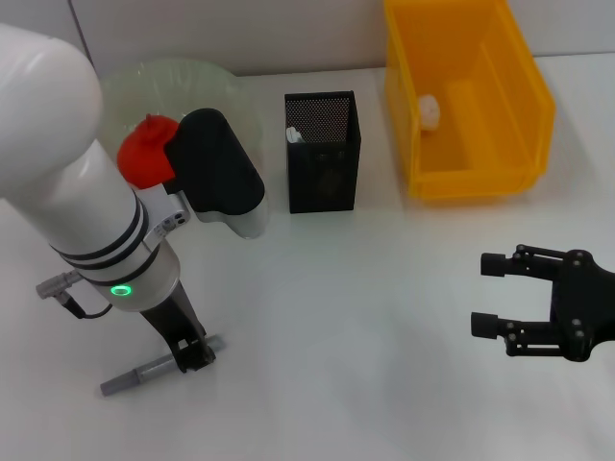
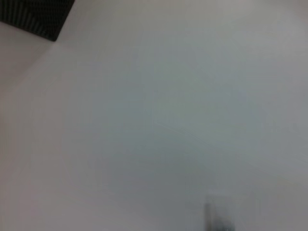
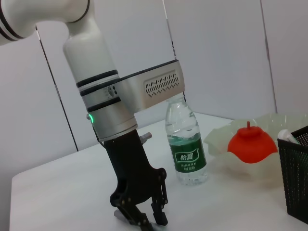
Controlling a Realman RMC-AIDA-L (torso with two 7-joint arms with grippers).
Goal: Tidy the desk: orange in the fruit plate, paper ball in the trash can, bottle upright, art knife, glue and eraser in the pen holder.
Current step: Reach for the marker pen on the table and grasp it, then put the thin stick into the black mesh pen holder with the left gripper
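Two arms show in the head view, and only the left one is down at the desk: the left gripper (image 1: 192, 353) stands over a grey stick-shaped object (image 1: 159, 366) lying flat near the front left of the white table (image 1: 365, 317), its dark fingers closed around the stick's right end as far as that view tells. The right wrist view shows the same fingers (image 3: 142, 216) from the side, drawn narrow with their tips at the tabletop and a bit of the grey object between them. That side view also reveals the bottle (image 3: 186, 144) standing upright just behind the left arm, something the head view hides behind the arm's bulk. The orange (image 1: 144, 149) sits in the fruit plate (image 1: 207, 77) at the back left, seen red against the pale green bowl in both views. The pen holder (image 1: 323, 151) stands at the back centre with something pale poking up inside it; what it is cannot be told. Beside it to the right, the trash can (image 1: 466, 96) holds the paper ball (image 1: 429, 110), visible only from the head camera. The left wrist view gives little beyond bare table, a corner of the pen holder and a blurred grey shape at the edge. The right gripper (image 1: 492, 293) hovers over the front right of the table, fingers spread wide and holding nothing.
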